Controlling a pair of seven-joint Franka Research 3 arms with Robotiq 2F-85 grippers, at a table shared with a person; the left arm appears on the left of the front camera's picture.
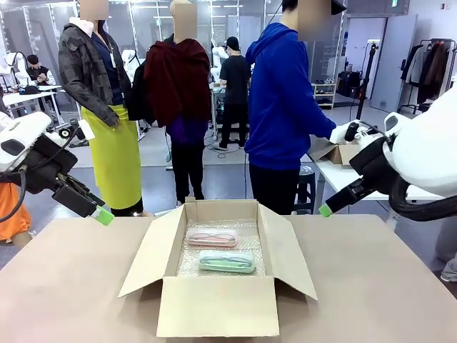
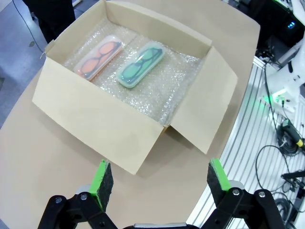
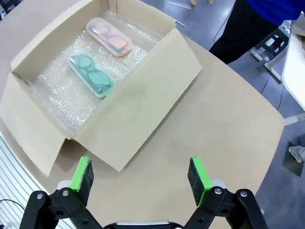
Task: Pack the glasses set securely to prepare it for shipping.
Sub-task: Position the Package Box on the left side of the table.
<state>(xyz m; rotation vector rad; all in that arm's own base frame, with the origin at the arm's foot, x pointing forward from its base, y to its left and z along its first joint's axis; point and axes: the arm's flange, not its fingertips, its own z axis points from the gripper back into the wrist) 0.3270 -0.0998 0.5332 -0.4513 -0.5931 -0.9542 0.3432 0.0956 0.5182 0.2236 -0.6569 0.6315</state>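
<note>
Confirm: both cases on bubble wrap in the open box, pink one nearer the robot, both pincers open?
No: the mint green case is nearer the robot, the pink case behind it, per the front view. Rest stands.

pink case: pale pink, orange-red frames inside
green case: mint, darker green frames inside
box: plain brown cardboard
bubble wrap: clear, dotted
desk: tan

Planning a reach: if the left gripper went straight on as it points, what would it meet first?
Probably the near box flap, though depth is unclear.
</note>
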